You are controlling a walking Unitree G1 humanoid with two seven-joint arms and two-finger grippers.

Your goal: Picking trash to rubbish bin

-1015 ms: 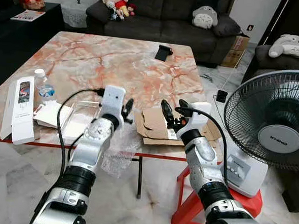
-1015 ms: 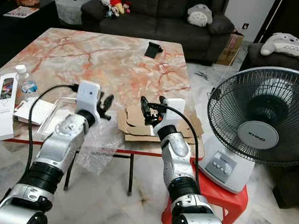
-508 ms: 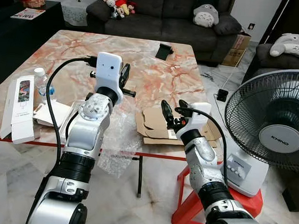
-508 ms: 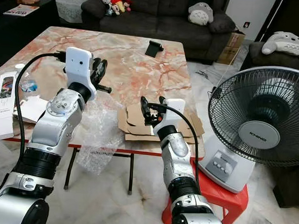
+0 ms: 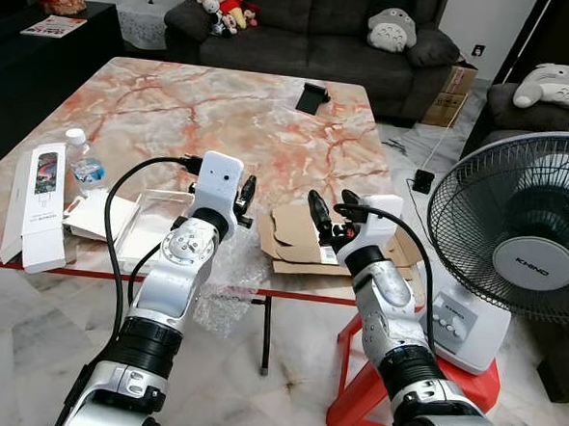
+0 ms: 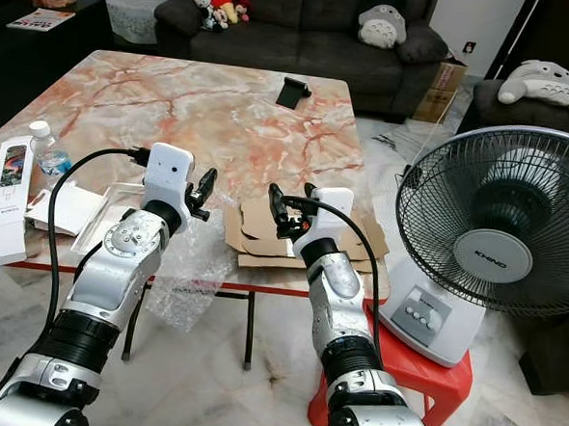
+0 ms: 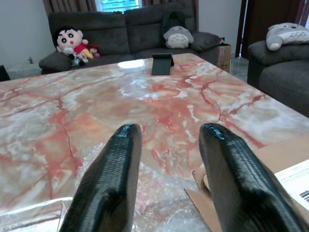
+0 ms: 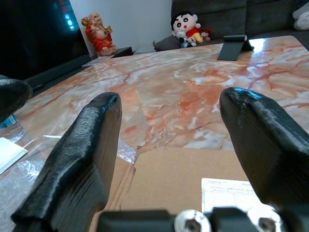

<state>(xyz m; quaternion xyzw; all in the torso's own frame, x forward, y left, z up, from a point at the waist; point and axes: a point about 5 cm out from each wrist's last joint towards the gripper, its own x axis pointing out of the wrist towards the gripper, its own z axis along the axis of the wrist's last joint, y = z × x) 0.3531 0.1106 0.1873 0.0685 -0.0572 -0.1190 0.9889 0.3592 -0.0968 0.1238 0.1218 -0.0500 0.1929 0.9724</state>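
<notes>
Lowered from its raised pose of half a second ago, the left hand now hangs with fingers parted and empty above the crumpled clear bubble wrap, which drapes over the near edge of the pink-veined marble worktop. At three o'clock from it, the right hand hovers spread wide, holding nothing, over the flattened brown cardboard box with a white label. At nine o'clock of the left hand lie a clear plastic tray, a plastic water bottle and a long white carton.
</notes>
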